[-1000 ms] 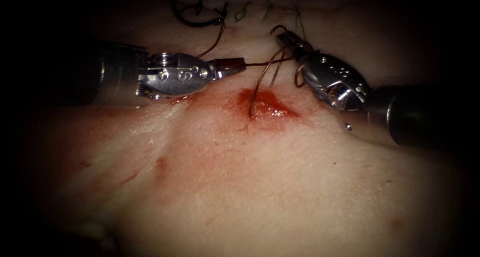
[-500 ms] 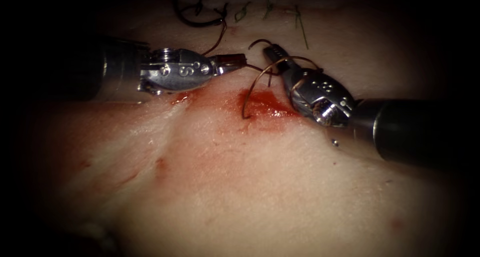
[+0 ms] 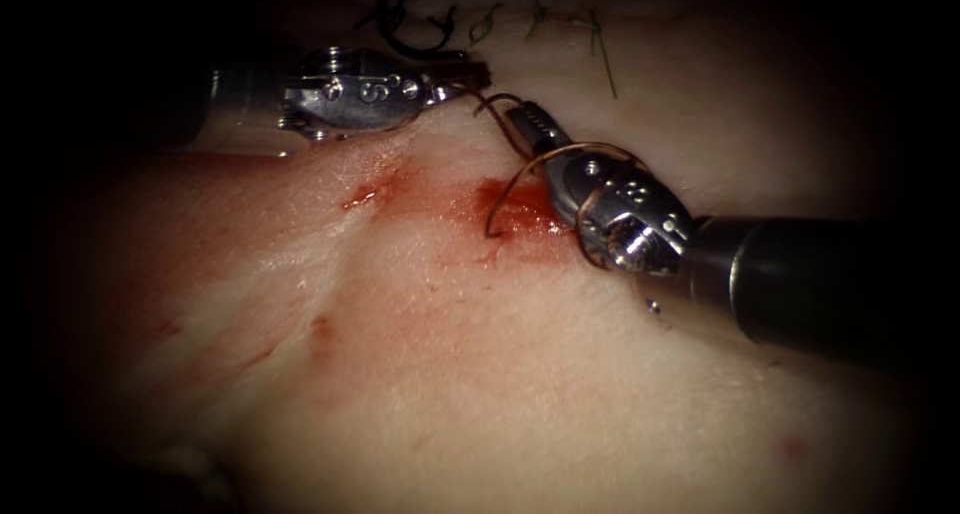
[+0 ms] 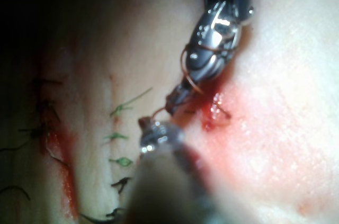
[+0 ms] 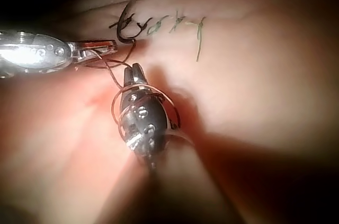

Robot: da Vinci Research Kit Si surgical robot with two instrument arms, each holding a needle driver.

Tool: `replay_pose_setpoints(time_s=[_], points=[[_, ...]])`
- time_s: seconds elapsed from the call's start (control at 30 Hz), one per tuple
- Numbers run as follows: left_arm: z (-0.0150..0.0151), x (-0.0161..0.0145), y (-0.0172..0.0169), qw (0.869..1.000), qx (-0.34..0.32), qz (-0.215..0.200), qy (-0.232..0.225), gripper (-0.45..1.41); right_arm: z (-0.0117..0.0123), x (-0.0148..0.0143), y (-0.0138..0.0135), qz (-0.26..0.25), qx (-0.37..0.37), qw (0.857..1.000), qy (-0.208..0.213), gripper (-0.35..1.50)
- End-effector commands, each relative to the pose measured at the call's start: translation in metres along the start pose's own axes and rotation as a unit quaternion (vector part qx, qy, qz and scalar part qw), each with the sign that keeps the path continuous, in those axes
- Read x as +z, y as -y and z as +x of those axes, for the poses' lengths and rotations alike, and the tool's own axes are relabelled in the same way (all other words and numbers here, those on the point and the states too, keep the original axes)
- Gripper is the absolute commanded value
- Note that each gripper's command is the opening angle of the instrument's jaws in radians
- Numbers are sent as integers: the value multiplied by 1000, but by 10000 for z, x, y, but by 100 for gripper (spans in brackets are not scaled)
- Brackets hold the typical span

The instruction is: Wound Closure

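Observation:
My left tool's jaws (image 3: 468, 75) are shut on the brown thread (image 3: 520, 169) at the far side of the tissue (image 3: 500, 374). From the right, my right tool's jaws (image 3: 526, 124) lie shut with a short curl of thread at their tip. Thread loops wrap around this tool's wrist (image 3: 610, 199). One strand enters the tissue at the cut (image 3: 492, 229), in a patch of red fluid (image 3: 525, 212). In the right wrist view, thread runs from the left jaws (image 5: 103, 47) to the right jaws (image 5: 135, 73). A dark curved strand (image 3: 395, 29) lies beyond the left tool; I cannot tell whether it is the needle.
Green and dark cut ends of older stitches (image 3: 590, 34) stand in a row along the far edge. In the left wrist view they show as green tufts (image 4: 122, 110) beside a red line (image 4: 66, 176). Red smears (image 3: 320, 329) mark the near left tissue.
The left tool has drawn its thread up and away from the cut. The right tool has moved left toward the cut, and the loops now sit further back on its wrist.

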Motion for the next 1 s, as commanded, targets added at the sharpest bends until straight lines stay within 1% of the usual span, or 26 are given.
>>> replay_pose_setpoints(time_s=[0.03,0.2,0.33,0.57,0.7,1.0], points=[[-1,12,4,1000,-1,0,0,-45,-8,5,13,2,1,1000,-1,-35],[-5,26,27,1000,-3,1,9,-45,-8,-3,22,3,2,1000,-5,-35],[-11,36,44,1000,-3,2,18,-45,-7,-14,35,4,-5,1000,-10,-35],[-15,51,82,1000,-7,7,27,-45,-12,-20,48,7,-10,1000,-12,-35],[-8,59,107,999,-14,9,28,-45,-18,-27,54,11,-13,1000,-7,-35],[9,60,145,999,-30,4,26,-45,-34,-43,83,22,-21,1000,1,-35]])
